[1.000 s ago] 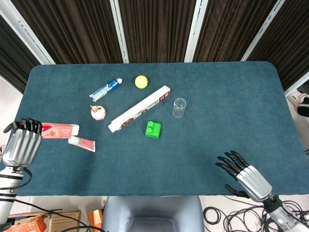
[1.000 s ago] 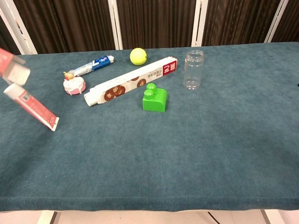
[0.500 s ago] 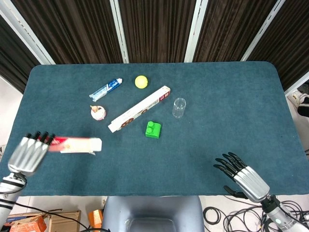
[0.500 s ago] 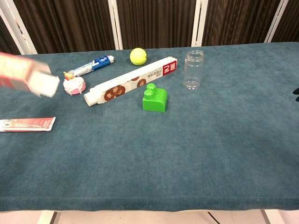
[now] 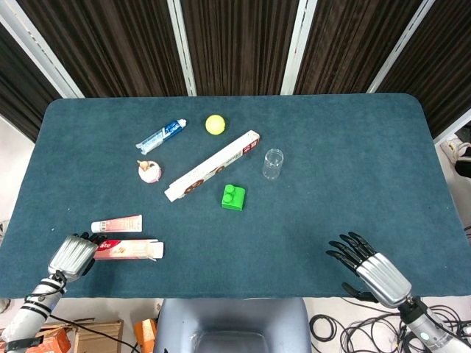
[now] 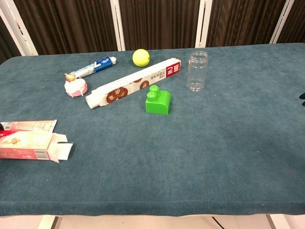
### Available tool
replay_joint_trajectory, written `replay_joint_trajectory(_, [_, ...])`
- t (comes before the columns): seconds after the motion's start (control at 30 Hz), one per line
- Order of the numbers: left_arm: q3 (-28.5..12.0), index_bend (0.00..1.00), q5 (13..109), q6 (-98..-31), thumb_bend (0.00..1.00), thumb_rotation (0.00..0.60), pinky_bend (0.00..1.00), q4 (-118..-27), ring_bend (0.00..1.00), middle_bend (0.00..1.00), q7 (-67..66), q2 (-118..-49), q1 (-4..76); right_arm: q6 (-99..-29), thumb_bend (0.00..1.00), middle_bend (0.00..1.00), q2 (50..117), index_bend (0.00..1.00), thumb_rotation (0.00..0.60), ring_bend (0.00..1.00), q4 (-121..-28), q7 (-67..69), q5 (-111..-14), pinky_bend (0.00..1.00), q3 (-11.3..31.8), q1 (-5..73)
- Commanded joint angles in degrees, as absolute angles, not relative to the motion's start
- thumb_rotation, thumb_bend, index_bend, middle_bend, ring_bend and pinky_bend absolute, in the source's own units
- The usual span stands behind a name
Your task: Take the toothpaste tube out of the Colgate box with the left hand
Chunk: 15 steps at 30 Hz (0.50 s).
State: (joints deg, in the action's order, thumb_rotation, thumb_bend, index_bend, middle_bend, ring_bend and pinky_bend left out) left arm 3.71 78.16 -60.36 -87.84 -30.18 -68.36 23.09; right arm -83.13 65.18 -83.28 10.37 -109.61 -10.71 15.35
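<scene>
Both items lie flat on the teal surface [image 5: 309,243]: left robot hand [image 5: 72,254] at the end of the pink-white Colgate cardboard box [image 5: 129,250], red-white toothpaste tube [image 5: 116,223] just beside; right robot hand [image 5: 366,266] released, fingers spread.

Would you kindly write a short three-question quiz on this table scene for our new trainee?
1. True or false: the toothpaste tube lies on the table outside the Colgate box.
2. Which hand is at the box? A) left hand B) right hand
3. Fill in: the box's open flaps point toward the robot's ____ side.

Key:
1. True; it lies just beyond the box.
2. A
3. right
</scene>
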Motion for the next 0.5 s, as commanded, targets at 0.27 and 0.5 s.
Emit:
replay_joint_trajectory(0.27, [3.5,0.01,80.7,-65.6,0.31,0.6,0.38,-89.3,0.15,0.03,-28.8,-66.4,21.1,-82.9,0.27,0.11,65.2,0.18,0.6,0.0,-83.6,9.9,-109.3,0.04,-10.5,15.2])
replay_joint_trajectory(0.5, [2.7,0.0,87.5,-80.0,0.3,0.6,0.3,-93.3,0.06,0.0,-25.4,-63.4,15.9,-83.3,0.27,0.11,65.4,0.18,0.6,0.0,-83.7,9.6,-108.9,0.04,-10.2,14.9])
